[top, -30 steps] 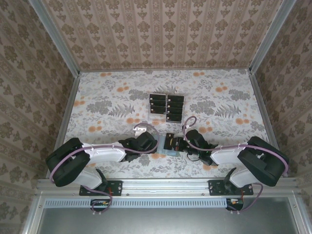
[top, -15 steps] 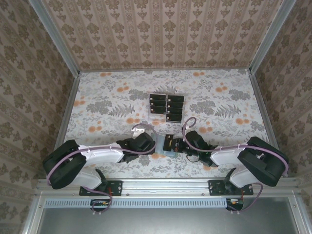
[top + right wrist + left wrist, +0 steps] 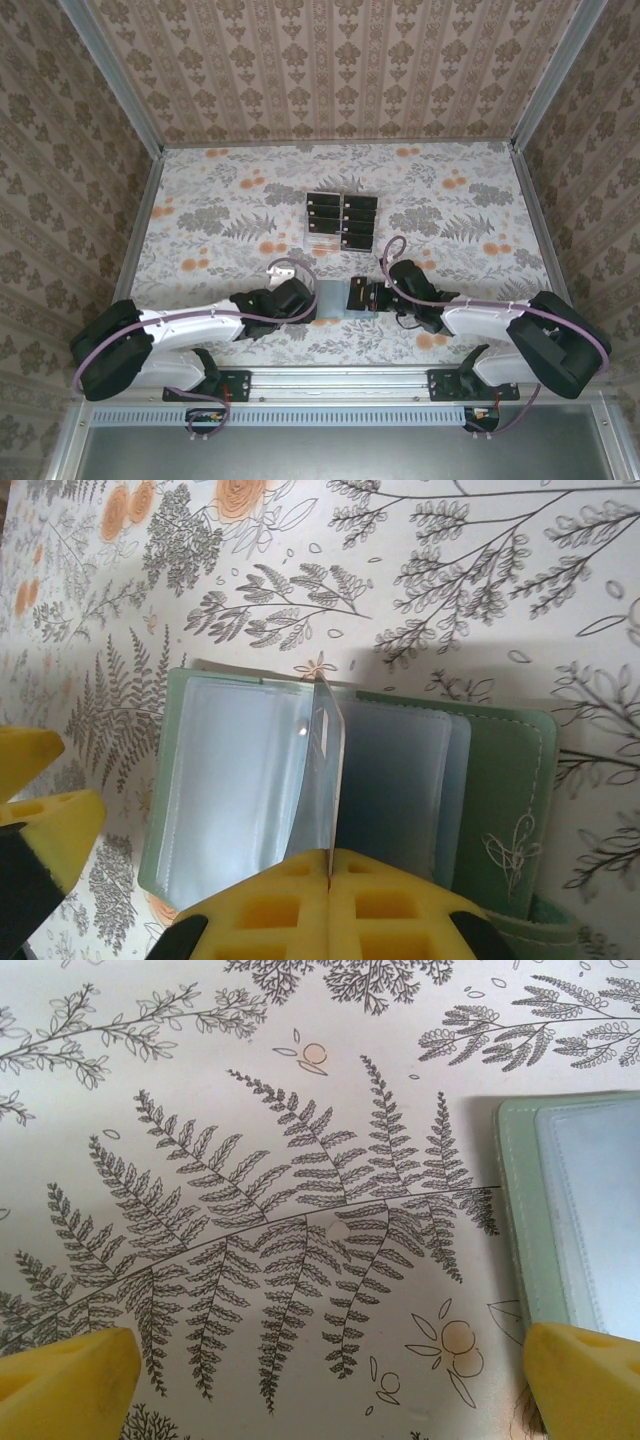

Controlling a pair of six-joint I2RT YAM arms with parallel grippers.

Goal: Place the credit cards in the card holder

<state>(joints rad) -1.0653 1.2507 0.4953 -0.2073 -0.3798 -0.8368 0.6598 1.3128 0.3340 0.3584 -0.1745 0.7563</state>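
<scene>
- From above, the left hand (image 3: 308, 300) and the right hand (image 3: 368, 297) lie low near the front edge of the worktop (image 3: 220, 200). They face each other, and the card holder (image 3: 332, 300) lies flat between them.
- The left wrist camera settles what the overhead view leaves unclear. The left hand's yellow fingertips (image 3: 60, 1385) are spread wide apart, with only the fern-printed worktop between them. The holder's pale green edge lies just beside one fingertip; whether they touch I cannot tell.
- The right wrist camera shows detail too small to see from above. The holder lies open with its see-through pockets facing up. The right hand's yellow pads (image 3: 270, 910) are pressed together on one clear sleeve (image 3: 325, 760), which stands up on edge from the holder's middle.
- Farther back, near the middle of the worktop, the credit cards (image 3: 341, 215) sit in two columns in a clear rack (image 3: 322, 242), well apart from the holder and both hands.
</scene>
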